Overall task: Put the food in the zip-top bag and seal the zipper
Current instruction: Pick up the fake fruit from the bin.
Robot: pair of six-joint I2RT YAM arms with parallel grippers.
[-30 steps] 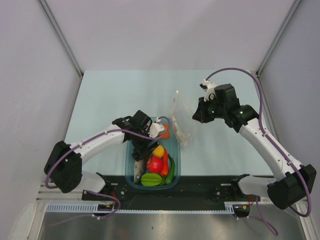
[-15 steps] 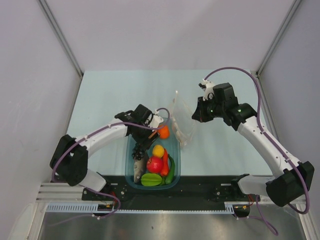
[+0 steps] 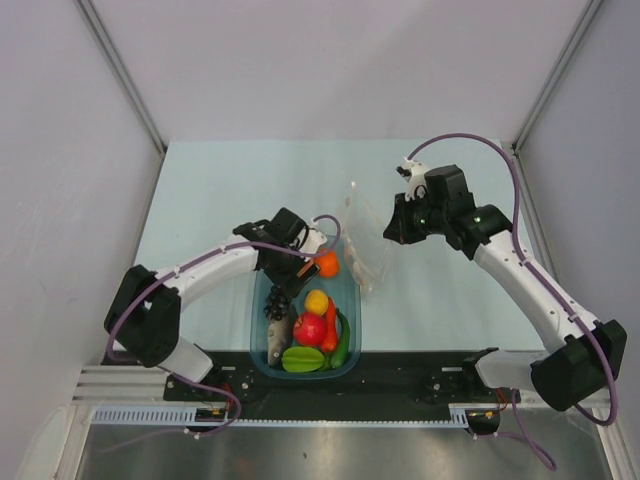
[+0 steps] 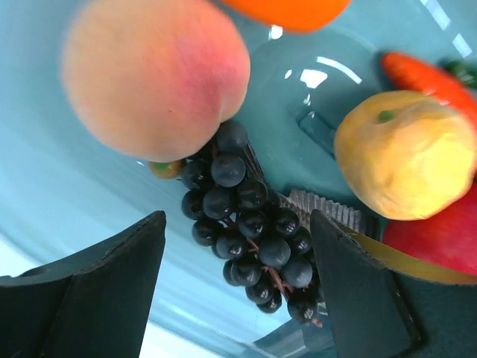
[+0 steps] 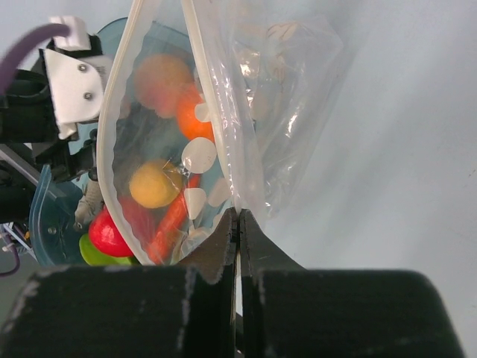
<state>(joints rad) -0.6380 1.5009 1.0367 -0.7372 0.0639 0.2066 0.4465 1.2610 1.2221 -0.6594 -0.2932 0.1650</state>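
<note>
My left gripper is open, low inside the teal tub. In the left wrist view its jaws stand on either side of the black grapes, apart from them. The peach, lemon, orange and red fruit lie around them. From above I see the grapes, orange, lemon, red fruit and starfruit. My right gripper is shut on the zip-top bag, holding it upright beside the tub. Its closed jaws pinch the bag by the pale zipper, the mouth gaping.
A red pepper, a green pepper and a grey fish also lie in the tub, which stands at the table's near edge between the arm bases. White walls enclose the pale blue table on three sides.
My left gripper has shifted slightly toward the tub's far side, uncovering the orange and closing on the grapes' position. My right gripper with the bag has stayed in place.
</note>
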